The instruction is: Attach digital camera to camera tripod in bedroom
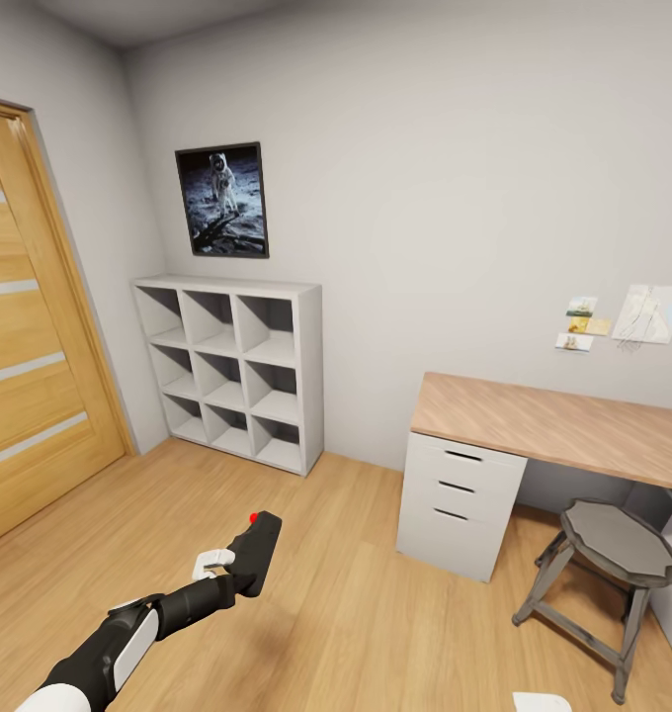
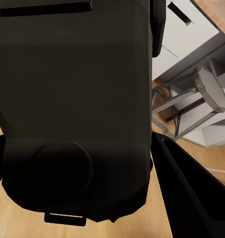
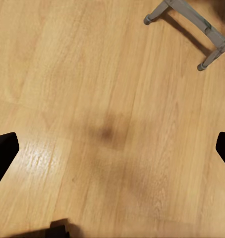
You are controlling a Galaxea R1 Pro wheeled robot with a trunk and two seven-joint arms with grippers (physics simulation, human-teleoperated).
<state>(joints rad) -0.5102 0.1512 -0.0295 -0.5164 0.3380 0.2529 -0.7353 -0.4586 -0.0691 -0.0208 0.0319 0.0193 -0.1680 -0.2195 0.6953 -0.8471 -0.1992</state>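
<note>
Light wood flooring (image 1: 376, 593) covers the room, bounded by grey-white walls (image 1: 425, 178). On the robot's left side of the head view stands a wooden door (image 1: 30, 336) with pale horizontal stripes. A white cube shelf (image 1: 232, 371) with nine open compartments stands against the far wall, and a framed picture of an astronaut (image 1: 222, 200) hangs above it. To the right, a table (image 1: 563, 420) with a wood top stands against the same wall; a white three-drawer unit (image 1: 460, 504) sits under its near end. A grey octagonal stool (image 1: 598, 583) with splayed legs stands on the floor in front of the table, just beside the drawer unit. Small cards and a sketch sheet (image 1: 652, 314) are fixed to the wall above the table.

The left arm (image 1: 128, 633) reaches forward, low in the head view, above the floor. The left gripper (image 1: 239, 566) holds the digital camera (image 1: 255, 552) clear of the floor, with the red button (image 1: 254, 517) at the camera's top edge. In the left wrist view the black camera body (image 2: 73, 109) sits between the fingers (image 2: 187, 188), which are closed against its sides; the stool (image 2: 201, 96) and drawer unit (image 2: 187, 34) appear beyond it.

In the right wrist view the right gripper (image 3: 112, 148) points down at bare flooring (image 3: 92, 74). Its two fingers (image 3: 3, 151) are spread wide at opposite edges of the picture, with nothing between them. Two stool legs (image 3: 192, 20) stand on the floor beyond.
</note>
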